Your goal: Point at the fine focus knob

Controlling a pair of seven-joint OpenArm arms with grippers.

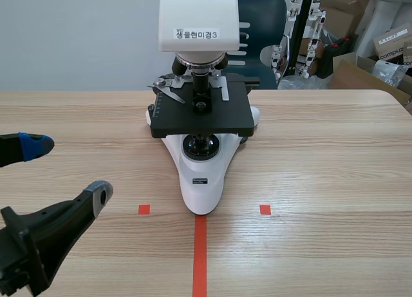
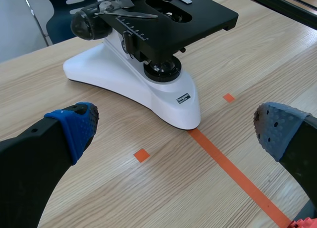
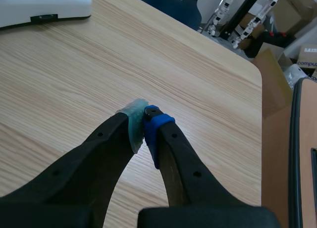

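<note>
My left hand [image 1: 67, 169] hangs spread wide, near left over the desk [image 1: 322, 181]. The fine focus knob [image 2: 85, 24] sits farther off, on the microscope's [image 1: 201, 181] left flank. My right hand [image 3: 144, 120] is pressed together.

Scene view: front-on from the table's [image 1: 322, 168] near edge, facing the far edge, microscope [image 1: 201, 116] centred at mid distance. Left wrist view: close, low over the left gripper [image 2: 176, 128], facing the microscope's base and stage obliquely. It shares the microscope and tape [image 2: 233, 171] with the scene view. Right wrist view: close over the right gripper [image 3: 143, 123], facing the table's far right corner. It shares the base edge, chair, table corner and boxes [image 3: 307, 55].
</note>
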